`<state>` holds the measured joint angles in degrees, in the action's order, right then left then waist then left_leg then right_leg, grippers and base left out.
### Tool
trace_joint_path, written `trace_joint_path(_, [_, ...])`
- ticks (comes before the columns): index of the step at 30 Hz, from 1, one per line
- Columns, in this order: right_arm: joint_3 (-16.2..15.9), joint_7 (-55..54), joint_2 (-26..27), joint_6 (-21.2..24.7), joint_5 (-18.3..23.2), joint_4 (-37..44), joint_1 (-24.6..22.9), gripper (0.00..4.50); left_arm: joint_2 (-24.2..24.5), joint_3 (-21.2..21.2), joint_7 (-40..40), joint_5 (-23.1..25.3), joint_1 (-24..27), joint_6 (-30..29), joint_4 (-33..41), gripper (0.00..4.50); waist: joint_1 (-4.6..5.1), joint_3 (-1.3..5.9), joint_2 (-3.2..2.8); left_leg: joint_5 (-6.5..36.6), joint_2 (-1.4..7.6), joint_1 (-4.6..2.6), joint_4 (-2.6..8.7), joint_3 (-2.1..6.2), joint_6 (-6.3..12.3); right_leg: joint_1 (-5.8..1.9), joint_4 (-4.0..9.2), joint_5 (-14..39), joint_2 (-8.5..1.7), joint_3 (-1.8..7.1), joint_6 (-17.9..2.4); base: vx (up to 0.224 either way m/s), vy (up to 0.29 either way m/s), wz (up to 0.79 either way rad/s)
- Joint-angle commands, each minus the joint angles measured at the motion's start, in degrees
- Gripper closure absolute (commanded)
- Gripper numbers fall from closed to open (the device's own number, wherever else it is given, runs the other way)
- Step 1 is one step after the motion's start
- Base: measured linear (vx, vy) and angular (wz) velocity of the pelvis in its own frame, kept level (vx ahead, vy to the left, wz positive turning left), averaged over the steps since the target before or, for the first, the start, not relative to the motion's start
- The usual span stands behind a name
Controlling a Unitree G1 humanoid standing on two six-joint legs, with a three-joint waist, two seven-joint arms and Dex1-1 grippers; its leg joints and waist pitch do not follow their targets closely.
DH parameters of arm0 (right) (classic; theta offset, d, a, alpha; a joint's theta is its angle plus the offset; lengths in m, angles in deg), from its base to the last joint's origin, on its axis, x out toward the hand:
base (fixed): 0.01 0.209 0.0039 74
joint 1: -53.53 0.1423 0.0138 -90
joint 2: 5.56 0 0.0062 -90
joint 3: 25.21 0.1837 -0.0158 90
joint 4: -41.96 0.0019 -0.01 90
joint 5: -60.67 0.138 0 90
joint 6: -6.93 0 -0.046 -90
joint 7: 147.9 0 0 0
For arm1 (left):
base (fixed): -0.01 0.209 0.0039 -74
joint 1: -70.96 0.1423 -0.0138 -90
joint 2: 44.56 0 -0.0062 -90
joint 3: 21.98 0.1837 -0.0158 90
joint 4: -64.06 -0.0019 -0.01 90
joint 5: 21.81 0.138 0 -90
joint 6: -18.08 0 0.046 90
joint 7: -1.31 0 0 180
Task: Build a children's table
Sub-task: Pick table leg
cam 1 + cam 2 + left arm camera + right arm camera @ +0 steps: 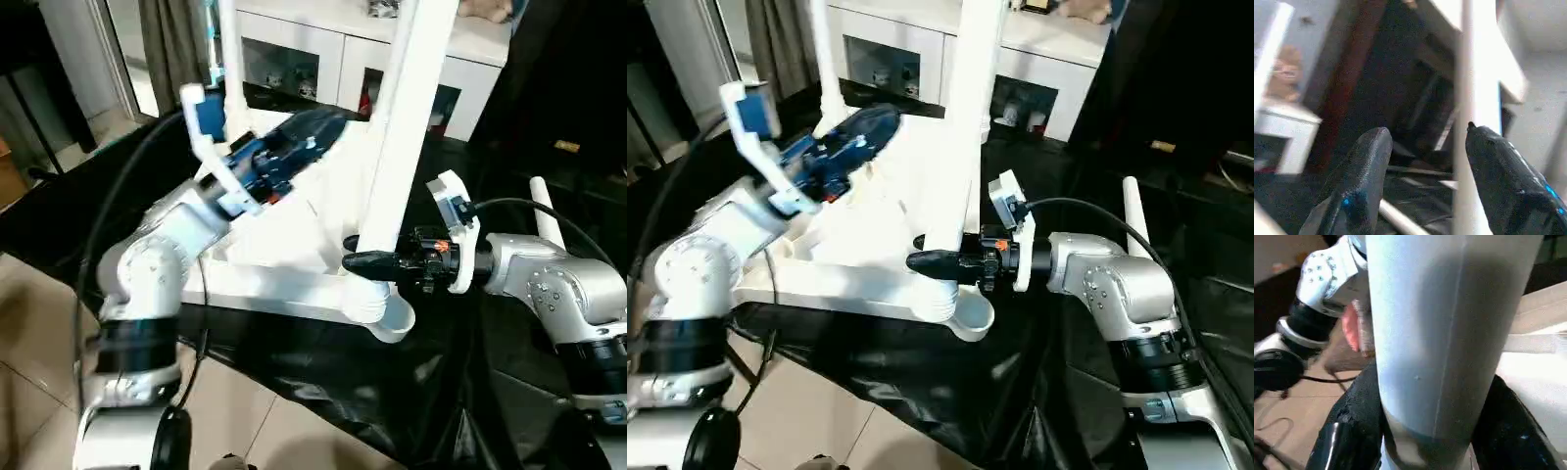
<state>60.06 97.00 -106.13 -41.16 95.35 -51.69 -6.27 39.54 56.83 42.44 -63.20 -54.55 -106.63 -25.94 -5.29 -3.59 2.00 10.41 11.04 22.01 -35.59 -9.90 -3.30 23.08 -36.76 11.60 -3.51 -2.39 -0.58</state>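
The children's table lies upside down, its white top (279,286) resting on a black sheet. A long white leg (404,127) is held slanting over the near right corner, not in the socket (380,311). My right gripper (364,258) is shut on this leg near its lower end, and in the right wrist view the leg (1449,333) sits tight between both black fingers (1352,423). My left gripper (328,132) hovers over the top's underside with its fingers (1366,171) apart, open, and a white leg (1464,98) runs close by one finger. Another leg (230,49) rises at the back left.
A white cabinet (323,39) with glass-fronted compartments stands behind the table. The black sheet (323,377) reaches the near edge, with tiled floor (39,323) to the left. A further white leg (545,211) shows behind my right forearm. Black cables trail from both wrists.
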Motion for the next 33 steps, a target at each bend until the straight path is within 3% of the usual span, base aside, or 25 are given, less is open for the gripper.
trace_joint_path(1, [3.3, -10.4, 2.3, -8.7, -7.0, -0.8, -1.1, 2.62, 4.0, 5.3, -9.0, 16.1, 2.4, 5.9, -0.6, 1.68, 0.21, 3.97, 0.39, 6.9, 1.98, -0.95, 4.13, 0.33, -0.10, -2.67, 4.66, 9.1, -3.77, 2.31, -9.3, 0.000, 0.000, 0.00])
trace_joint_path(2, [3.3, -10.4, 2.3, -8.7, -7.0, -0.8, -1.1, 2.62, 4.0, 5.3, -9.0, 16.1, 2.4, 5.9, -0.6, 1.68, 0.25, 4.09, 0.43, 7.0, 1.99, -0.95, 4.24, 0.54, -0.53, -2.86, 4.67, 10.0, -3.85, 2.25, -8.2, 0.000, 0.000, 0.00])
trace_joint_path(3, [5.5, -17.3, 4.6, -11.9, -9.3, -1.4, -2.2, 2.62, 6.2, 8.3, -12.8, 22.4, 4.8, 7.0, -0.3, 1.68, 0.39, 4.18, 0.36, 7.2, 2.00, -1.11, 4.32, 0.54, -1.28, -2.83, 4.78, 11.4, -3.93, 2.28, -7.1, 0.000, 0.000, 0.00])
trace_joint_path(4, [7.0, -21.1, 6.3, -12.8, -9.8, -0.2, -3.8, 2.62, 6.9, 9.4, -15.5, 25.0, 6.5, 6.5, 0.7, 1.68, 0.58, 4.13, -0.11, 7.4, 1.96, -1.15, 4.41, 0.50, -2.16, -2.63, 4.70, 11.6, -3.78, 2.35, -6.6, 0.000, 0.000, 0.00])
trace_joint_path(6, [7.6, -22.4, 7.0, -13.1, -9.8, 0.7, -4.7, 2.62, 7.0, 9.6, -16.6, 25.8, 7.4, 6.1, 1.4, 1.68, 0.62, 4.37, -0.07, 8.0, 1.84, -1.27, 4.41, 0.49, -2.39, -2.73, 4.63, 10.5, -3.58, 2.29, -7.2, 0.000, 0.000, 0.00])
trace_joint_path(7, [8.3, -24.7, 8.5, -13.1, -9.9, 2.9, -6.9, 2.62, 5.9, 8.7, -18.6, 25.5, 9.2, 5.6, 3.0, 1.68, 0.44, 4.44, -0.79, 7.5, 1.85, -1.27, 4.41, 0.55, -2.57, -2.71, 4.42, 8.9, -3.60, 2.31, -7.8, 0.000, 0.000, 0.00])
trace_joint_path(8, [8.4, -25.3, 8.9, -13.1, -10.0, 3.4, -7.5, 2.62, 5.7, 8.5, -19.1, 25.4, 9.6, 5.5, 3.5, 1.68, 0.51, 4.29, -0.49, 8.2, 1.91, -1.26, 4.49, 0.47, -2.31, -2.55, 4.58, 7.3, -3.43, 2.29, -8.6, 0.000, 0.000, 0.00])
trace_joint_path(9, [9.9, -33.3, 12.6, -15.9, -12.8, 5.1, -11.5, 2.62, 4.3, 7.9, -23.9, 28.2, 13.2, 7.7, 3.7, 1.68, 0.45, 4.24, -1.69, 9.1, 2.03, -1.12, 4.62, 0.64, -2.70, -2.38, 4.56, 6.3, -3.51, 2.30, -9.1, 0.000, 0.000, 0.00])
trace_joint_path(10, [9.9, -35.7, 13.4, -17.3, -14.4, 5.5, -12.8, 2.62, 3.9, 7.6, -25.7, 29.7, 14.5, 9.4, 3.2, 1.68, 0.54, 4.16, -1.52, 9.4, 2.06, -1.04, 4.71, 0.67, -2.80, -2.35, 4.78, 5.8, -3.51, 2.25, -9.0, 0.000, 0.000, 0.00])
trace_joint_path(11, [9.8, -37.5, 14.0, -18.5, -15.6, 5.8, -13.9, 2.62, 3.5, 7.5, -27.1, 31.0, 15.6, 11.0, 2.8, 1.68, 0.67, 4.21, -0.94, 11.0, 1.71, -1.08, 4.77, 0.66, -2.79, -2.71, 4.96, 7.3, -3.42, 2.15, -8.8, 0.000, 0.000, 0.00])
trace_joint_path(12, [9.8, -39.3, 14.6, -20.0, -17.0, 6.0, -14.9, 2.62, 3.3, 7.2, -28.2, 32.3, 16.6, 13.3, 2.2, 1.68, 0.47, 4.22, -2.04, 11.8, 1.65, -1.15, 4.84, 0.86, -2.97, -2.66, 5.02, 9.1, -3.46, 2.20, -8.2, 0.000, 0.000, 0.00])
trace_joint_path(13, [9.9, -41.5, 15.4, -21.3, -18.4, 6.3, -16.3, 2.62, 3.6, 7.4, -28.3, 33.4, 18.6, 15.3, 2.4, 1.68, 0.68, 4.02, -1.75, 13.0, 1.65, -1.21, 4.91, 0.68, -2.99, -2.47, 5.47, 10.6, -3.34, 2.22, -7.8, 0.000, 0.000, 0.00])
trace_joint_path(14, [10.3, -45.3, 16.6, -23.6, -20.9, 7.0, -17.7, 2.62, 3.1, 6.9, -29.5, 34.1, 21.2, 16.4, 3.7, 1.68, 0.78, 3.99, -2.74, 14.5, 1.66, -1.23, 5.09, 0.89, -3.35, -2.43, 5.74, 12.2, -3.42, 2.19, -7.1, 0.000, 0.000, 0.00])
trace_joint_path(15, [10.7, -48.5, 17.7, -25.7, -23.0, 7.5, -18.9, 2.62, 2.6, 6.5, -30.7, 34.7, 23.4, 17.3, 5.0, 1.68, 0.94, 4.09, -2.38, 14.0, 1.64, -0.95, 5.13, 0.97, -3.52, -2.57, 5.63, 11.6, -3.44, 2.16, -6.7, 0.000, 0.000, 0.00])
trace_joint_path(18, [9.5, -50.5, 18.2, -28.7, -26.1, 10.1, -22.2, 2.62, -1.0, 3.2, -37.6, 36.1, 28.5, 18.8, 9.2, 1.68, 1.39, 3.98, -2.53, 15.9, 1.66, -0.91, 5.20, 0.89, -2.92, -2.41, 5.82, 13.5, -3.26, 2.29, -6.3, 0.000, 0.000, 0.00])
trace_joint_path(20, [8.5, -50.5, 18.0, -29.4, -27.2, 10.8, -23.5, 2.62, -2.3, 2.2, -38.0, 34.9, 30.4, 18.9, 10.8, 1.68, 1.64, 3.73, -2.57, 18.0, 1.45, -1.02, 5.24, 0.86, -2.01, -2.11, 6.49, 16.8, -3.18, 2.21, -5.5, 0.000, 0.000, 0.00])
trace_joint_path(25, [8.4, -52.1, 19.9, -31.4, -26.7, 9.3, -25.1, 2.62, -2.0, 4.8, -35.1, 34.9, 33.8, 22.6, 12.2, 1.68, 1.88, 3.34, -2.52, 20.7, 1.43, -0.97, 5.57, 1.15, -1.57, -1.52, 7.32, 23.7, -3.25, 2.12, -3.0, 0.000, 0.000, 0.00])
trace_joint_path(26, [8.2, -52.4, 20.2, -31.4, -26.9, 9.2, -25.2, 2.62, -2.0, 5.2, -34.9, 35.1, 33.8, 22.4, 12.2, 1.68, 1.71, 3.50, -2.81, 20.6, 1.16, -0.92, 5.28, 0.80, -0.56, -1.40, 7.53, 24.7, -4.03, 2.68, -2.9, 0.000, 0.000, 0.00])
trace_joint_path(27, [8.2, -52.4, 20.2, -31.4, -26.9, 9.2, -25.2, 2.62, -2.0, 5.2, -34.9, 35.1, 33.8, 22.4, 12.2, 1.68, 1.61, 3.54, -2.62, 20.0, 1.00, -0.79, 5.08, 0.61, 0.47, -1.50, 7.76, 25.5, -4.58, 3.08, -3.1, 0.000, 0.000, 0.00])
trace_joint_path(28, [8.0, -52.8, 20.5, -31.3, -27.2, 9.1, -25.6, 2.62, -2.1, 5.5, -35.0, 35.7, 33.2, 21.8, 11.6, 1.68, 0.90, 3.66, -2.69, 18.1, 0.95, -2.08, 2.51, -0.45, 1.85, -0.41, 9.19, 29.4, -5.98, 6.27, -3.4, 0.000, 0.000, 0.00])
trace_joint_path(29, [7.9, -52.8, 20.6, -31.3, -27.3, 9.1, -25.8, 2.62, -2.1, 5.6, -35.3, 36.0, 32.9, 21.6, 11.3, 1.68, 0.82, 3.56, -2.28, 17.1, 0.75, -1.21, 2.16, -0.19, 2.72, -1.33, 9.32, 30.6, -6.65, 7.32, -3.5, 0.000, 0.000, 0.00])
trace_joint_path(30, [8.1, -53.0, 21.0, -30.2, -26.8, 9.3, -26.1, 2.62, -2.1, 5.6, -35.2, 36.0, 32.5, 21.8, 11.0, 1.68, 0.04, 3.85, -2.49, 15.4, 0.65, -1.73, -0.11, -0.25, 2.85, -1.04, 10.26, 34.3, -7.33, 11.09, -2.9, -0.015, 0.064, -0.19])
trace_joint_path(31, [8.3, -53.1, 21.3, -29.3, -26.4, 9.5, -26.3, 2.62, -2.2, 5.6, -35.1, 36.0, 32.3, 21.9, 10.8, 1.68, -0.93, 3.40, -1.30, 15.5, -0.64, -0.50, -2.09, 0.56, 3.63, -2.38, 10.94, 38.5, -8.10, 14.47, -2.5, -0.010, 0.113, -0.42])
trace_joint_path(32, [8.2, -53.3, 21.5, -28.9, -26.3, 9.7, -26.7, 2.62, -1.8, 5.9, -36.0, 37.4, 32.0, 21.7, 10.5, 1.68, -0.93, 3.40, -1.30, 15.5, -0.64, -0.50, -2.09, 0.56, 3.63, -2.38, 10.94, 38.5, -8.10, 14.47, -2.5, -0.010, 0.113, -0.42])
trace_joint_path(33, [8.2, -53.5, 21.9, -28.4, -26.1, 10.1, -27.3, 2.62, -1.6, 6.1, -37.3, 39.1, 31.5, 21.8, 10.0, 1.68, -1.39, 3.08, -1.69, 13.9, -1.18, -0.05, -2.69, 2.94, 3.41, -2.65, 11.25, 40.6, -6.73, 17.29, -2.6, -0.008, 0.169, -0.57])
